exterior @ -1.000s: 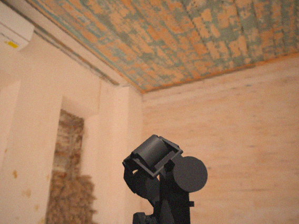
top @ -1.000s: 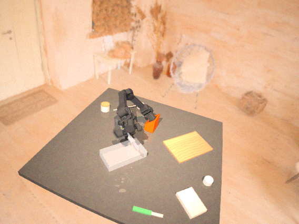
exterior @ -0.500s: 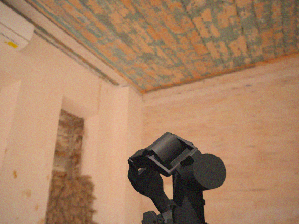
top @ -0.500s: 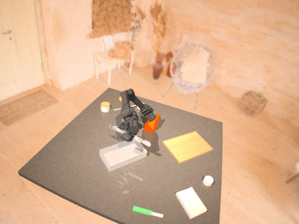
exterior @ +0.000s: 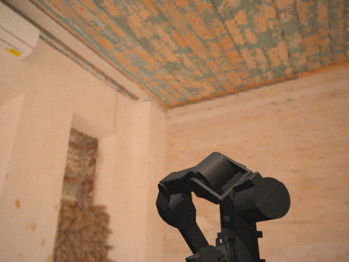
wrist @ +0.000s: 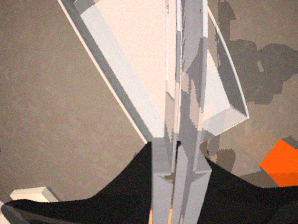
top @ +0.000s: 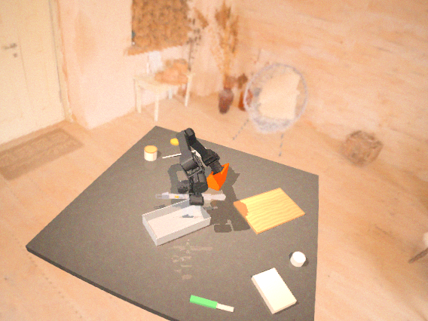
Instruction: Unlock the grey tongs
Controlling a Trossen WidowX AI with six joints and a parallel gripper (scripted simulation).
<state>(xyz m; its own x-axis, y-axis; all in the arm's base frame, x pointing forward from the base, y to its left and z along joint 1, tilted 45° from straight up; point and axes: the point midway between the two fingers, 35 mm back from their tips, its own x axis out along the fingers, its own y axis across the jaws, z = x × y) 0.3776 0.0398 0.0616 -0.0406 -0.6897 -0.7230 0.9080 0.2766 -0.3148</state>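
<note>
The grey tongs (top: 216, 197) (wrist: 194, 45) are held above the table, just behind and over the back edge of the roasting tin (top: 184, 230) (wrist: 122, 82). Their two arms lie close together, side by side. I cannot tell which end is the hinge or whether the lock is engaged. My gripper (top: 197, 198) (wrist: 164, 147) is shut on the tongs, with one dark finger on each side in the wrist view. The wooden board (top: 271, 211) lies flat to the right of the tin. The exterior view shows only part of the arm, not the tongs.
The arm's orange base (top: 218, 181) (wrist: 282, 165) stands behind the tongs. A white cup (top: 298, 258), a white block (top: 274, 290) and a green-handled tool (top: 203, 301) lie toward the front. A jar (top: 151, 153) stands at the back left.
</note>
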